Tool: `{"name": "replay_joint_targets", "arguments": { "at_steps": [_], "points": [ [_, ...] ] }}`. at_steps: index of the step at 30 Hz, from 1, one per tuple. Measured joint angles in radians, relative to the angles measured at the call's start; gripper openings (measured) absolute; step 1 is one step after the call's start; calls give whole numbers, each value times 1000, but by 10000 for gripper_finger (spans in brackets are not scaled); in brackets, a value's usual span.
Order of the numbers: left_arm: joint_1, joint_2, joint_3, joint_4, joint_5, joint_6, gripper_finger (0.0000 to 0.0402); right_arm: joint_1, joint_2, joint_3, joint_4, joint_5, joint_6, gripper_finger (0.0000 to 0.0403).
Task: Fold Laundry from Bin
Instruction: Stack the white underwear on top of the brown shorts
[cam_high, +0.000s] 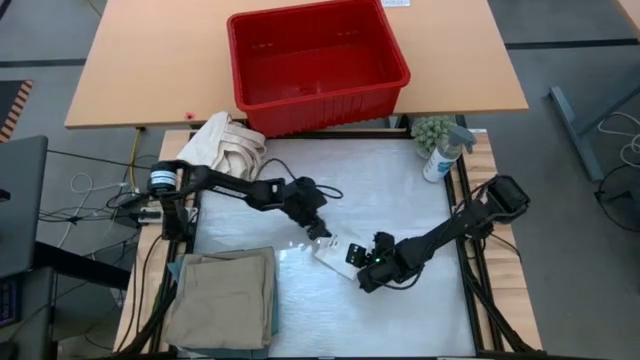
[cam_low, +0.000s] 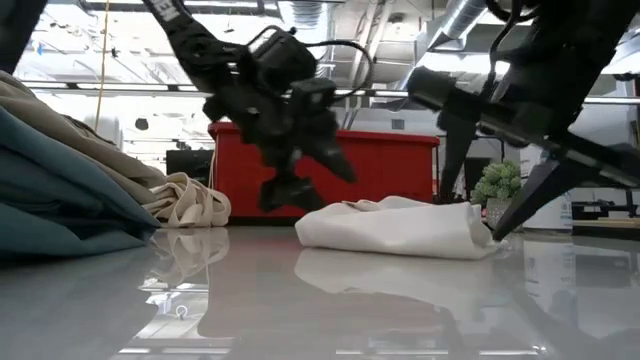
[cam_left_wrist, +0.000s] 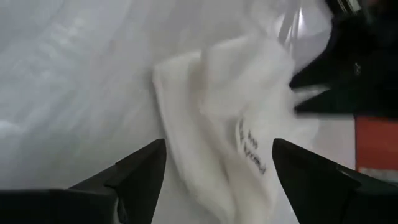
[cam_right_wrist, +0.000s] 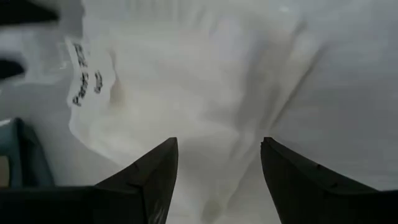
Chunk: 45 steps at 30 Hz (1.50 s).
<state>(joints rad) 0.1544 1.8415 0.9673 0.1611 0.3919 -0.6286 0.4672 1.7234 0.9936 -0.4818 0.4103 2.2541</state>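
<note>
A small white cloth (cam_high: 333, 254) lies crumpled on the middle of the white table; a printed label (cam_left_wrist: 250, 149) shows on it. My left gripper (cam_high: 321, 231) hangs open just above the cloth's left end (cam_low: 315, 215), its fingers apart over it (cam_left_wrist: 217, 149). My right gripper (cam_high: 360, 260) is open at the cloth's right end (cam_low: 480, 225), pointing steeply down, with cloth showing between its fingers (cam_right_wrist: 217, 143). The red bin (cam_high: 316, 62) stands on a wooden table beyond the far edge. Folded tan trousers (cam_high: 222, 297) rest on a teal garment (cam_high: 176, 270) at the near left. My right gripper has one fingertip (cam_low: 497, 232) right at the cloth's right end, close to the table. Whether it touches the cloth, I cannot tell. The cloth lies bunched up on the table.
A cream canvas cloth with loop handles (cam_high: 226, 145) lies at the far left corner. A spray bottle (cam_high: 441, 157) and a small plant (cam_high: 432, 130) stand at the far right corner. Bare table stretches along the near edge and to the right of the cloth.
</note>
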Motion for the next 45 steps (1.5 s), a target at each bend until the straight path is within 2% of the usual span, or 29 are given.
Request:
{"name": "replay_joint_targets", "arguments": {
  "at_steps": [8, 13, 19, 23, 26, 29, 36, 38, 45],
  "points": [
    [-21, 135, 149, -120, 59, 38, 283, -14, 24, 0, 22, -24, 1, 253],
    [-21, 176, 191, -120, 93, 3, 283, -15, 45, 2, 15, -40, 5, 250],
    [-22, 188, 198, -178, 49, -1, 283, -41, 84, 5, 25, -87, 19, 248],
    [-26, 185, 200, -212, 0, 31, 271, -75, 104, 5, 46, -142, -9, 227],
    [-38, 185, 199, -219, -25, 41, 241, -102, 112, 5, 66, -189, -74, 195],
    [-51, 186, 198, -219, -76, 71, 194, -123, 124, 5, 84, -204, -90, 152],
    [-53, 189, 195, -222, -81, 99, 45, -140, 126, 3, 87, -200, -173, 28],
    [-47, 190, 195, -217, -33, 95, 15, -140, 126, 1, 96, -202, -197, 23],
    [-3, 177, 193, -278, 91, 42, 3, -140, 103, 9, 96, -201, -241, 23]
  ]
}}
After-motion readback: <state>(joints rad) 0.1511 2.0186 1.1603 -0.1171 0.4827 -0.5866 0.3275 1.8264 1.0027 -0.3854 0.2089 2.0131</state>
